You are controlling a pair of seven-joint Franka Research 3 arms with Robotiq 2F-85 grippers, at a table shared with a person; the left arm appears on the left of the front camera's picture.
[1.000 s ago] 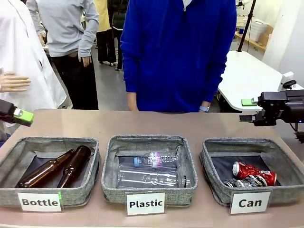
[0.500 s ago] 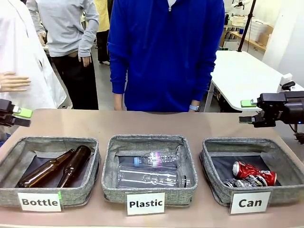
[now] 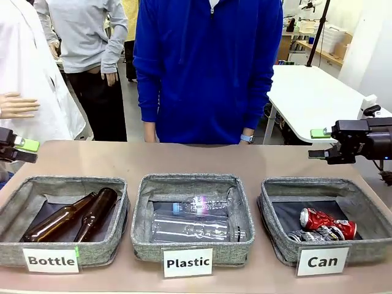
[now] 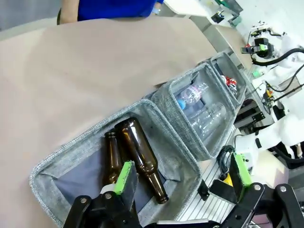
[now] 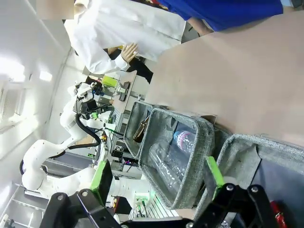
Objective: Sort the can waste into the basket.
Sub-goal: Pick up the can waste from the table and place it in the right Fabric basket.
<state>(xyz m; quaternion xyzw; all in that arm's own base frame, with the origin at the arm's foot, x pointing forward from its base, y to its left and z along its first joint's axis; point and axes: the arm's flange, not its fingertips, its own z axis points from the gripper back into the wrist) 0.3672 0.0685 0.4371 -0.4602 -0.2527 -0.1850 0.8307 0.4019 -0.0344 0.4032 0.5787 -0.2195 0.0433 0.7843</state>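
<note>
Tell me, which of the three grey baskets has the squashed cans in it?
The basket labelled "Can", on the robot's right. A shiny red crushed can and a dark silver one lie inside. The middle basket holds clear plastic bottles, the left one brown glass bottles.

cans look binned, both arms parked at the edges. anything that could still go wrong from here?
Little looks risky. The red can leans on the dark can near the front wall of the Can basket, so it might shift if bumped. The right gripper, open and empty, hangs well above that basket's far rim; a careless descent could clip it. The left gripper is open too.
</note>
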